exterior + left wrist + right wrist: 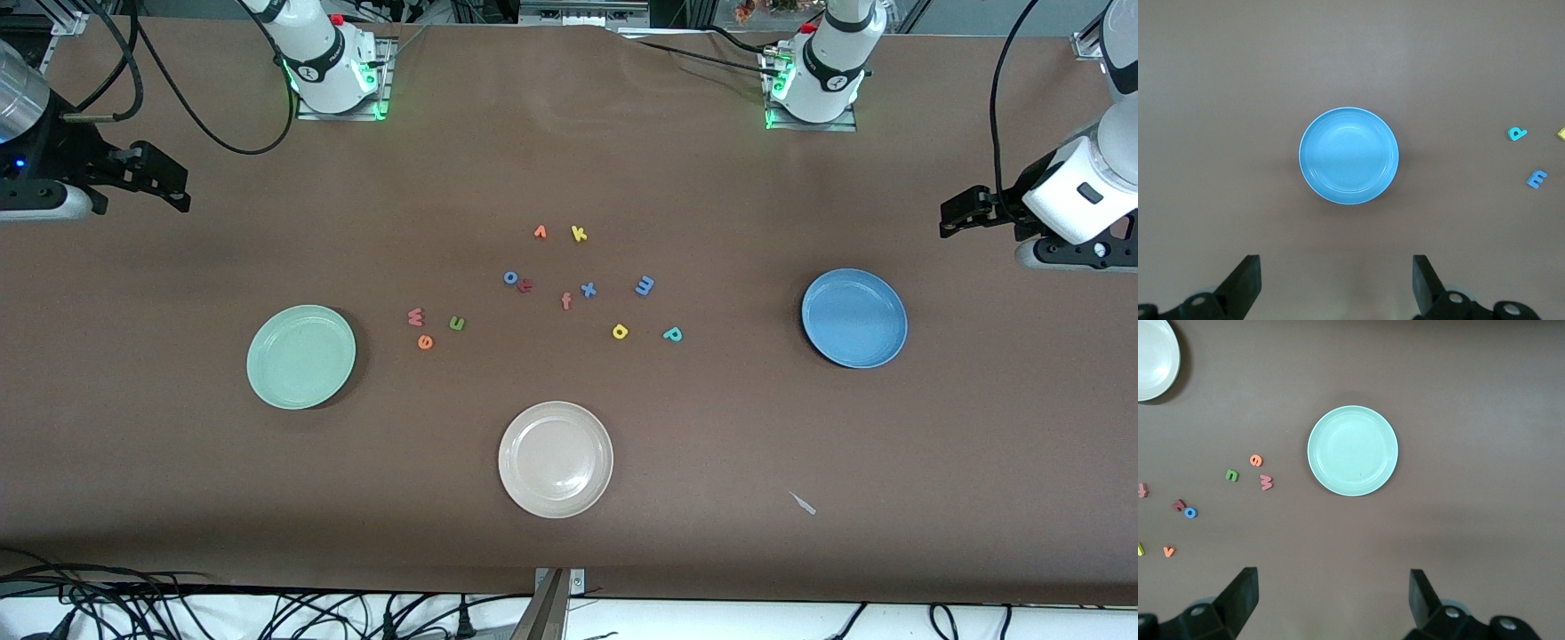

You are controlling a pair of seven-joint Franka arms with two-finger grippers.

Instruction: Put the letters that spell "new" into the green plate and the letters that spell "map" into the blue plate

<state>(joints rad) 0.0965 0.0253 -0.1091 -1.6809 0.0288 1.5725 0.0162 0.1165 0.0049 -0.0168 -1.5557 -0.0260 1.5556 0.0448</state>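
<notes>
**Both arms parked high, every letter still on the table**

The main hazard is picking a look-alike. The green "n" (456, 323) reads like a "u", a salmon "f" (566, 301) shares its colour with the "w" (415, 316), and the yellow "k" (579, 234) could pass for the yellow "a" (620, 332). All the letters are tiny and flat, so I judge that wide jaws could slide over one or nudge a neighbour; the "e" (425, 342) lies just beside the "w", at its five o'clock.

The green plate (300, 356) is pale mint, round and rimmed, bare inside, toward the right arm's end of the table. The "new" trio lies near it, at its three o'clock. The blue plate (853, 317) is bare too, toward the left arm's end, with the teal "p" (672, 334) at its nine o'clock and the blue "m" (645, 285) at the "p"'s eleven o'clock. A cream plate (556, 459) is nearest the camera.

The right gripper (1331, 600) hangs over the table edge by the green plate, jaws spread wide and holding nothing. The left gripper (1337, 283), by the blue plate, is equally wide and unladen.
</notes>
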